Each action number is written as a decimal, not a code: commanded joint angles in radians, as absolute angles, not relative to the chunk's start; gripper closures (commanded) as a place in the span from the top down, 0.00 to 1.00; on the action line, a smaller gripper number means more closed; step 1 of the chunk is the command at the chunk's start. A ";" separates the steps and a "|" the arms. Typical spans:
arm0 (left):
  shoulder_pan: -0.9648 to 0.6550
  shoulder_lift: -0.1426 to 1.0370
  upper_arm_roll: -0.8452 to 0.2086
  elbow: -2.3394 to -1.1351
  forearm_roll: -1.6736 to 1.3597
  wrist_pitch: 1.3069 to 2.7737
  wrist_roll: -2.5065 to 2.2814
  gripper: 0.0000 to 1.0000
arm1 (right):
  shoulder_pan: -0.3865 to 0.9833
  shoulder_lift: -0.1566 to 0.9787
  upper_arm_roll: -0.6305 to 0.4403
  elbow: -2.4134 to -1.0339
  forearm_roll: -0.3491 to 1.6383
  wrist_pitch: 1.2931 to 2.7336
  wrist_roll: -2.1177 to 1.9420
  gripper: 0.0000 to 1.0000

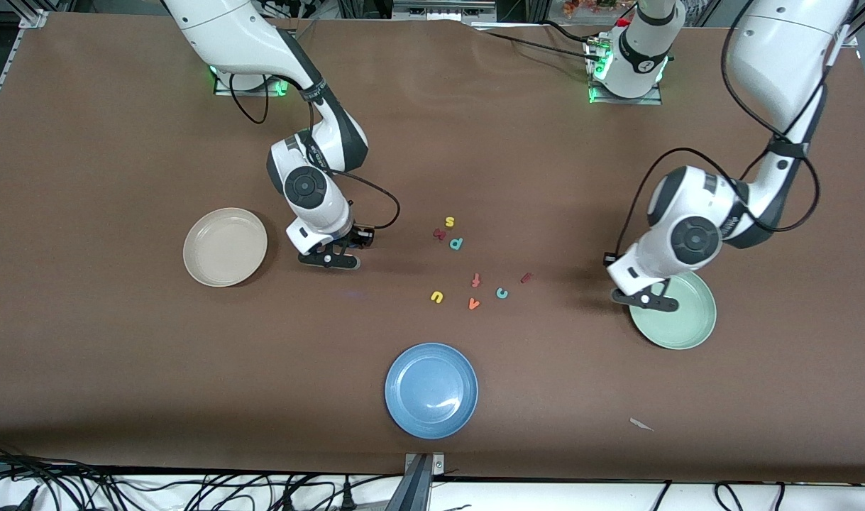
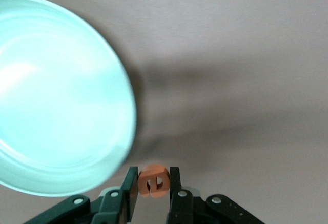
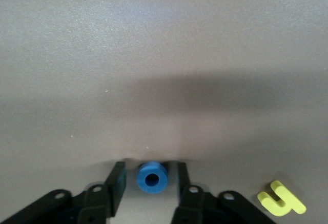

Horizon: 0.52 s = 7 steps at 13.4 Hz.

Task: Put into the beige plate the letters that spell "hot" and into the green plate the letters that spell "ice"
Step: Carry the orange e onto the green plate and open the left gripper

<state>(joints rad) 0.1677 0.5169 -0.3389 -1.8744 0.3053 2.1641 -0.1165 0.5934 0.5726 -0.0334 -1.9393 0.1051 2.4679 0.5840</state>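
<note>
Three plates sit on the brown desk [image 1: 120,369], and both that matter look bare: the beige plate [image 1: 225,247] toward the right arm's end and the green plate [image 1: 684,323] toward the left arm's end show no letters in them. The blue plate [image 1: 431,389], nearest the front camera, has no part in the job. So by my reckoning nothing is delivered yet, though two letters are in hand or nearly so. The left tool [image 1: 645,299] hangs at the rim of the green plate, clenched on the orange e [image 2: 154,180], which looks close to being dropped in. The right tool [image 3: 152,170] is down at the desk between the beige plate and the scattered letters, its jaws spread either side of the blue o [image 3: 152,177] with a gap on each side, so the o lies on the desk ungripped. The yellow h [image 3: 281,199] lies just beside it. Waiting in the loose cluster at mid-desk are the teal c [image 1: 502,292] and the dark red i [image 1: 526,277], near each other. Around them lie spare letters: a yellow s [image 1: 449,222], a teal p [image 1: 456,243], a yellow u [image 1: 437,297], an orange v [image 1: 473,304] and a reddish cross-shaped letter [image 1: 476,280]. The orange t is there too, close to the orange v.
</note>
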 commanded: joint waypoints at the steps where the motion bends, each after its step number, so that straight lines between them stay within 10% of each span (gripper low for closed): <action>1: 0.222 0.526 -0.345 -1.844 0.414 2.149 -0.043 0.23 | 0.597 0.575 -0.032 -1.953 0.112 2.491 0.571 0.40; 7: 0.279 0.595 -0.345 -1.815 0.552 2.198 0.029 0.27 | 0.597 0.577 -0.032 -1.951 0.112 2.491 0.572 0.28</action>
<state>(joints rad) 0.2700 0.5648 -0.3368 -1.8459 0.5047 2.1885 0.0070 0.5935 0.5777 -0.0334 -1.9413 0.1051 2.4697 0.5837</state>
